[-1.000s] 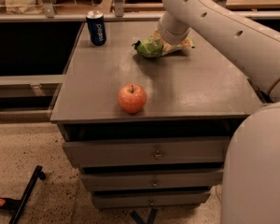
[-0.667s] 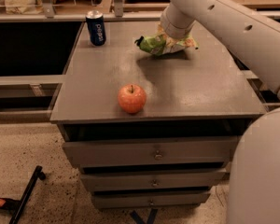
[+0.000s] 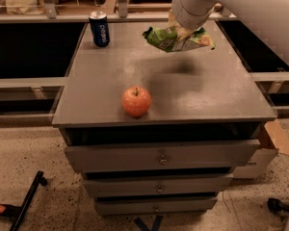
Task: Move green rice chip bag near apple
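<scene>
1. One green rice chip bag (image 3: pixel 178 39) hangs in the air above the back of the cabinet top (image 3: pixel 221 95), casting a shadow on it.
2. The gripper (image 3: pixel 179 27) is clamped on the bag's upper edge, and the bag spreads out below the fingers.
3. The apple (image 3: pixel 136 101) sits near the front edge, well apart from the bag.
4. A blue can (image 3: pixel 99 29) stands back left.

The pincer (image 3: pixel 179 27), up over the back of the flat grey desk (image 3: pixel 221 95), pinches a crumpled bright-green foil chip bag (image 3: pixel 176 38) with white letters and tan squares. Nearer the front than the pincer, and to its left, sits a round red-orange apple (image 3: pixel 136 101) with a yellowish patch. Further left of the pincer stands a dark blue metal can (image 3: pixel 99 29) with white letters.
</scene>
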